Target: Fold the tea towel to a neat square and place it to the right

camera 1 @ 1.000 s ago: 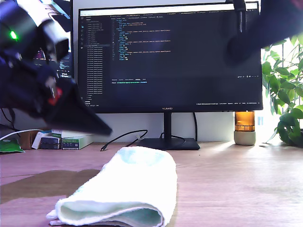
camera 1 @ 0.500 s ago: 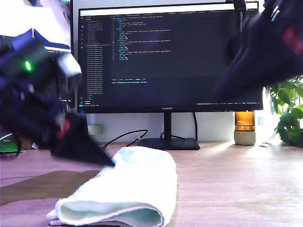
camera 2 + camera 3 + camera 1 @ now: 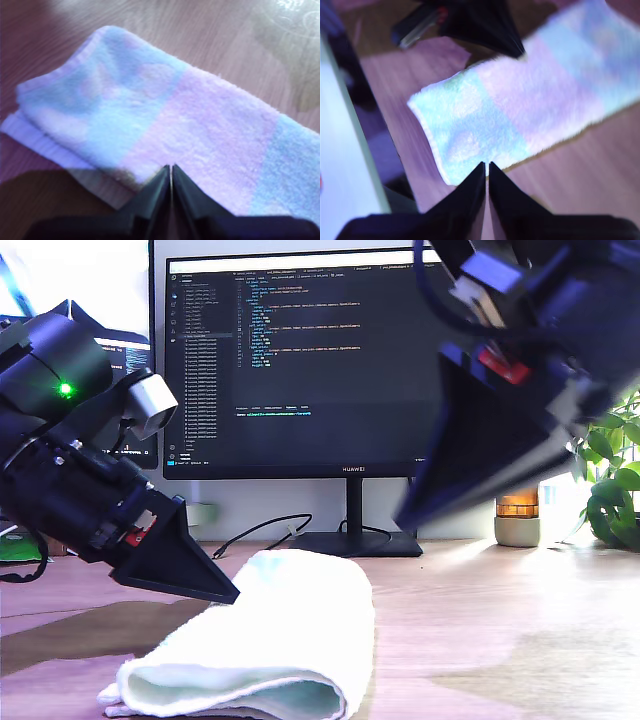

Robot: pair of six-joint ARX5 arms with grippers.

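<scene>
The tea towel (image 3: 290, 630) lies folded into a long white strip on the wooden desk, running from the monitor's base toward the camera. It also shows as the tea towel (image 3: 165, 115) and the tea towel (image 3: 520, 110). My first gripper (image 3: 232, 595) is shut, its tip touching the towel's long edge on the exterior view's left; the first gripper (image 3: 171, 169) has its jaws pressed together with nothing seen between them. My second gripper (image 3: 405, 518) hangs shut above the desk at the exterior view's right, and the second gripper (image 3: 486, 165) hovers over the towel's end near the monitor.
A monitor (image 3: 350, 360) stands behind the towel on its base (image 3: 350, 543), with a black cable (image 3: 260, 532) beside it. An amber jar (image 3: 517, 510) and a green plant (image 3: 605, 460) stand at the exterior view's right. Bare desk (image 3: 500, 650) lies to the towel's right in that view.
The first arm dropped until its shut tip met the towel's edge. The second arm swung down from the exterior view's upper right toward the middle.
</scene>
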